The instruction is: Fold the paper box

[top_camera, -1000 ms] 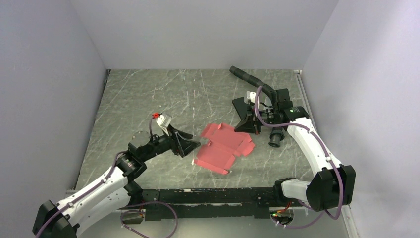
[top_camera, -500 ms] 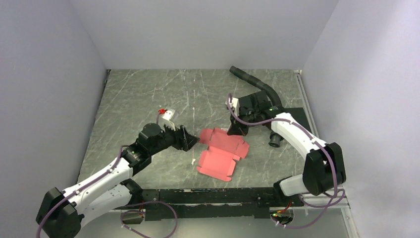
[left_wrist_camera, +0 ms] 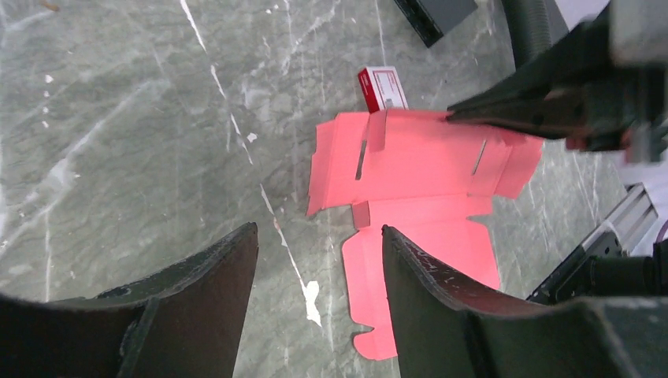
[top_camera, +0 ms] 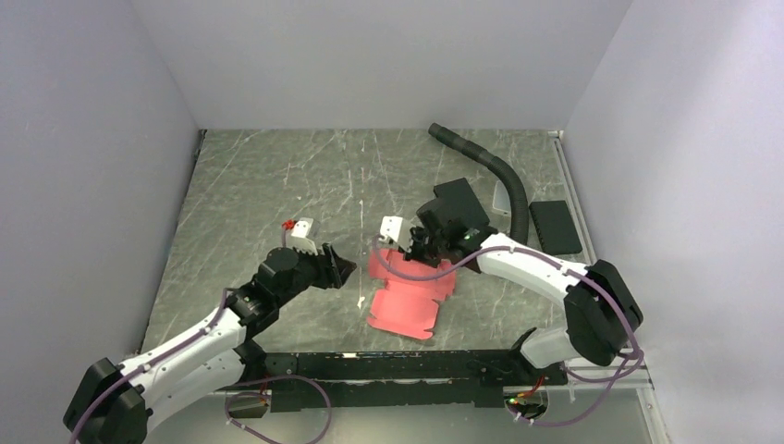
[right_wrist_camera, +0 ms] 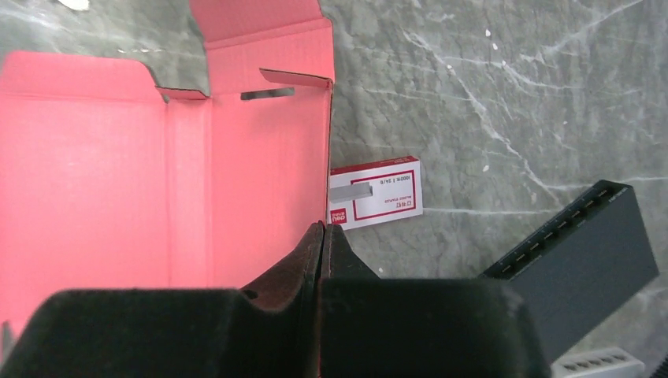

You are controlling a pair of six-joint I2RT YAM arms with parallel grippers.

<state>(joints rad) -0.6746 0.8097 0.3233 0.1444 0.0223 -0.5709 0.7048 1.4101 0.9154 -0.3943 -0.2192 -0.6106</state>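
Note:
The paper box (top_camera: 411,294) lies flat and unfolded on the marble table, red-pink with flaps and slots. It also shows in the left wrist view (left_wrist_camera: 425,165) and the right wrist view (right_wrist_camera: 118,173). My right gripper (top_camera: 416,252) is shut, and its tips (right_wrist_camera: 323,228) sit at the box's far edge, next to a small raised tab. The left wrist view shows those shut fingers (left_wrist_camera: 488,106) coming in from the right to that edge. My left gripper (top_camera: 344,268) hangs open just left of the box, with only bare table and a box flap between its jaws (left_wrist_camera: 319,228).
A small red-and-white card box (right_wrist_camera: 376,193) lies by the paper box's far edge (left_wrist_camera: 382,88). A black flat pad (top_camera: 555,225) lies at the right, and a black ribbed hose (top_camera: 490,166) curves from the back. Grey walls enclose three sides.
My right arm swung left from beside the hose to the box's far edge, staying shut. My left gripper drew back a little to the left and its jaws narrowed. The box shifted slightly.

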